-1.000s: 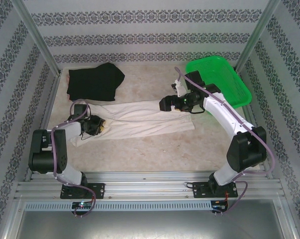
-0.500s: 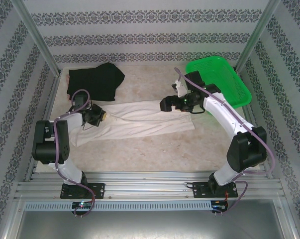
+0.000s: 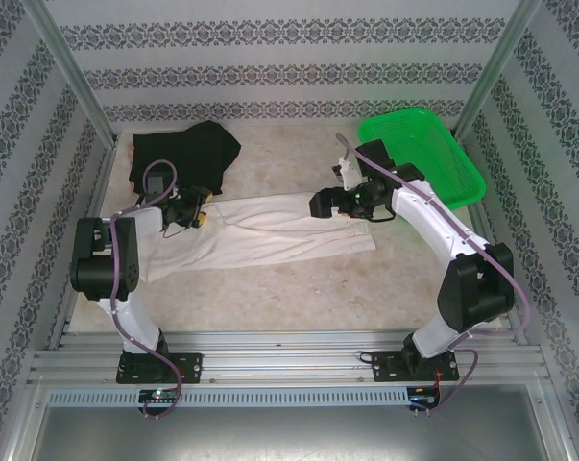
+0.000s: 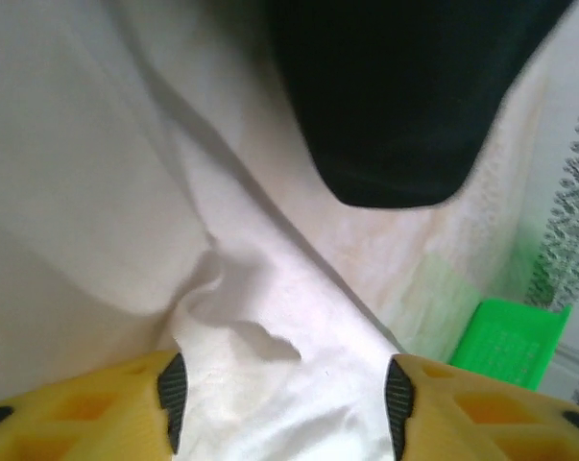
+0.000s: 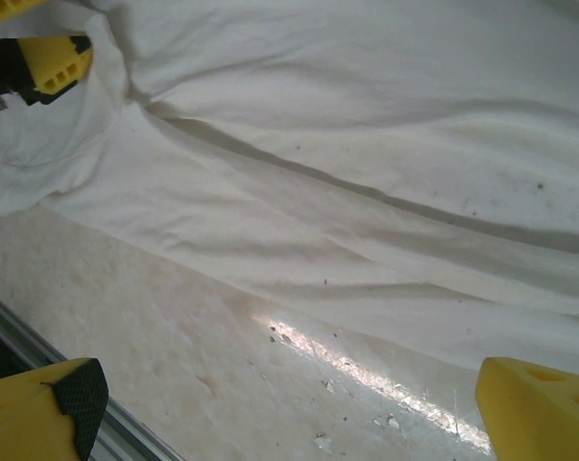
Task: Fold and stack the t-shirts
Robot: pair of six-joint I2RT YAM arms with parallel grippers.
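Top external view: two robot arms reach over a pale, mottled tabletop (image 3: 299,288) enclosed by patterned walls. At left, the left gripper (image 3: 195,209) sits low over the left end of a white t-shirt (image 3: 279,235). The shirt lies flat in a long, creased band across the middle of the tabletop, from the near left toward the centre right. Beyond that gripper, in the far left corner, a black t-shirt (image 3: 183,158) lies in a loose, roughly squared heap. Its near edge is just beside the white one, and whether the two cloths touch cannot be told from above. Toward the right, the right gripper (image 3: 320,204) hangs over the white t-shirt's right end, pointing left. A green basket (image 3: 459,144) stands in the far right corner, well apart from both shirts.

Left wrist view: the left gripper (image 4: 284,408) has its jaws apart. The ribbed black pads (image 4: 174,399) on its yellow fingers stand either side of a small raised wrinkle of the white t-shirt (image 4: 97,192), not pinching it. The rounded edge of the black t-shirt (image 4: 395,96) lies beyond, and the green basket (image 4: 510,341) shows at lower right.

Right wrist view: the right gripper (image 5: 289,413) is spread wide with nothing between its yellow fingers (image 5: 539,408). It is above bare tabletop (image 5: 174,317), beside the edge of the white t-shirt (image 5: 366,144). The left gripper (image 5: 35,38) shows at upper left, at the cloth's far end.
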